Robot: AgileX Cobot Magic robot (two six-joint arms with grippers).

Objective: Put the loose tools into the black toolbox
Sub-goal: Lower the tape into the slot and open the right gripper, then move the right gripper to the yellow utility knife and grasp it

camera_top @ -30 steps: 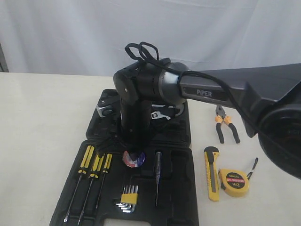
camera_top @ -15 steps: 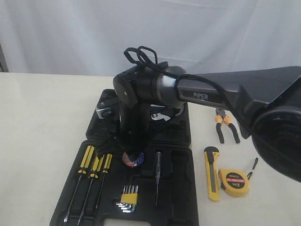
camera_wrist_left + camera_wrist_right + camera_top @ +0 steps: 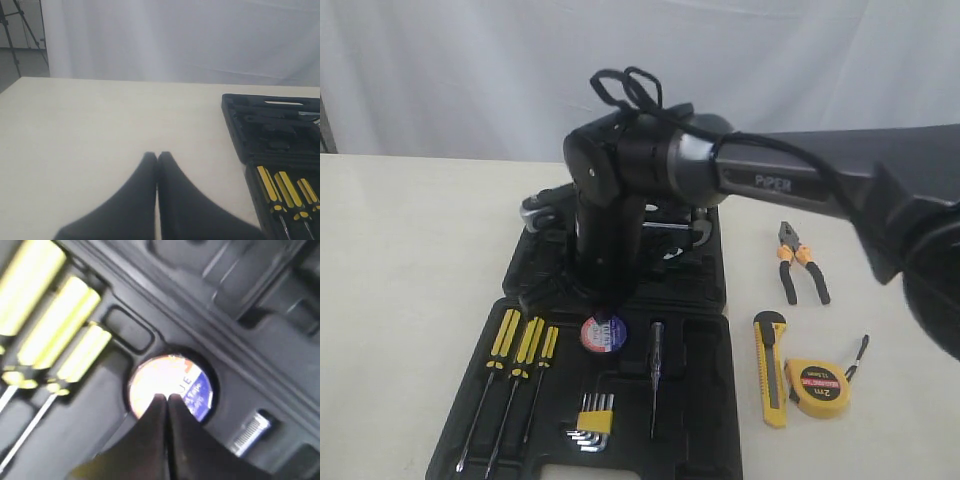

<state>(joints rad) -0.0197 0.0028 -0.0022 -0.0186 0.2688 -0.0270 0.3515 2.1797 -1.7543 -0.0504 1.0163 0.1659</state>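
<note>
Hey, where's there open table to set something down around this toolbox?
Widest bare table lies left of the black toolbox. A clear strip runs behind it, before the white curtain. Right of it is crowded: pliers, utility knife, tape measure. The arm hangs over the case.

- The right gripper (image 3: 166, 399) has risen a little. Its tips now hang just above the tape roll (image 3: 603, 333) and no longer cover it.
- The roll's label, below the claw, now shows almost whole.
- The arm above the claw has lifted, and the orange-handled pliers (image 3: 801, 265), well to the side, still show fully.
</note>
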